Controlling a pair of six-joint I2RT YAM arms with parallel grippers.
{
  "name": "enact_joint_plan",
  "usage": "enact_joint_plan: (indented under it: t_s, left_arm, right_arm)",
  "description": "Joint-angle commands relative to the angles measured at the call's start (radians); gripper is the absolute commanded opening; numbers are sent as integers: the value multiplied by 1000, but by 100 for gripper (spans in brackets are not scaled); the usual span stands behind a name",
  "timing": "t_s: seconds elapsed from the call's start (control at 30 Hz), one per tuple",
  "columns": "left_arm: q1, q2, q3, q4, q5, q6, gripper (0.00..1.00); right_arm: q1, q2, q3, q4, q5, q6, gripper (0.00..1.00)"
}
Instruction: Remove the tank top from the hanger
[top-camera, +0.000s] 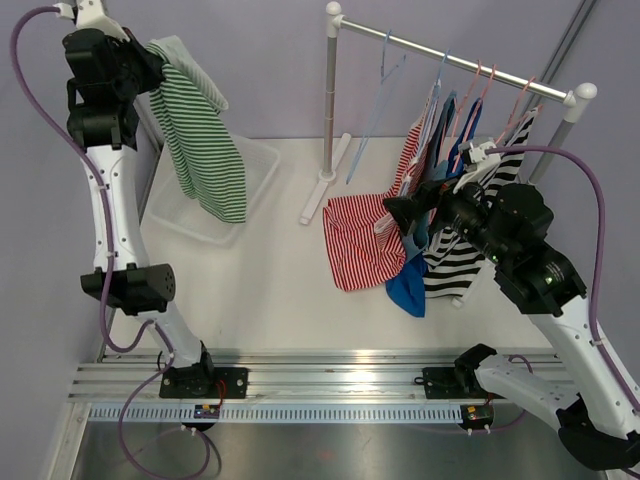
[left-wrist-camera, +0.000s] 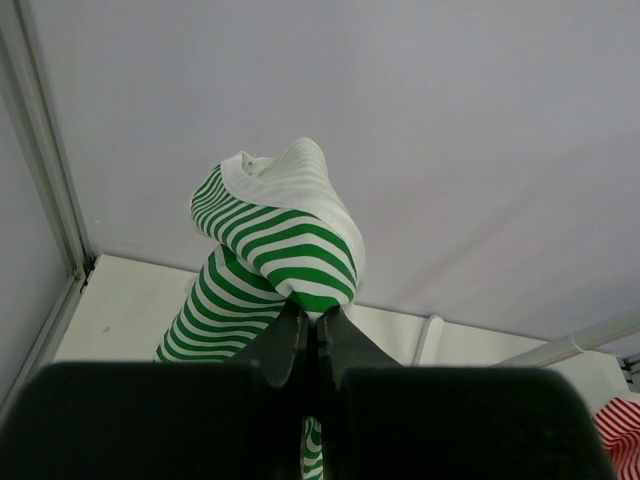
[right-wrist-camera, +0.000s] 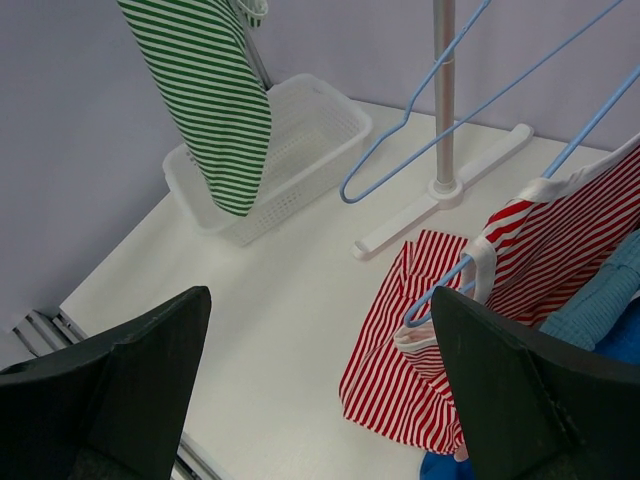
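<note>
My left gripper (top-camera: 150, 62) is raised high at the far left and shut on a green-and-white striped tank top (top-camera: 205, 140), which hangs down over a white basket (top-camera: 255, 175). In the left wrist view the fingers pinch the bunched top (left-wrist-camera: 285, 240) at the gripper (left-wrist-camera: 316, 318). My right gripper (top-camera: 400, 215) is open and empty beside a red-and-white striped tank top (top-camera: 360, 240) that droops off a blue hanger (right-wrist-camera: 440, 290) onto the table. In the right wrist view the red top (right-wrist-camera: 430, 370) lies between my spread fingers, gripper (right-wrist-camera: 320, 340).
A white clothes rail (top-camera: 455, 60) stands at the back right with an empty blue hanger (top-camera: 375, 110) and several more garments, black-striped (top-camera: 455, 265) and blue (top-camera: 410, 285). The rail's post and foot (top-camera: 325, 180) stand mid-table.
</note>
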Motion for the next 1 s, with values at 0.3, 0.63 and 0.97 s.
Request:
enact_joint_plan:
  t_s: [0.3,0.63,0.97]
  left_arm:
    - [2,136,-136,41,37,44,20]
    - [2,36,-54,-125,145,-25,99]
    - [-89,-531,-653,-144,-3,-69,99]
  right_arm:
    - [7,10,56,59,184,67,100]
    - [7,112,170,36,428,74,99]
    - [-16,343,432,-116,730,22,90]
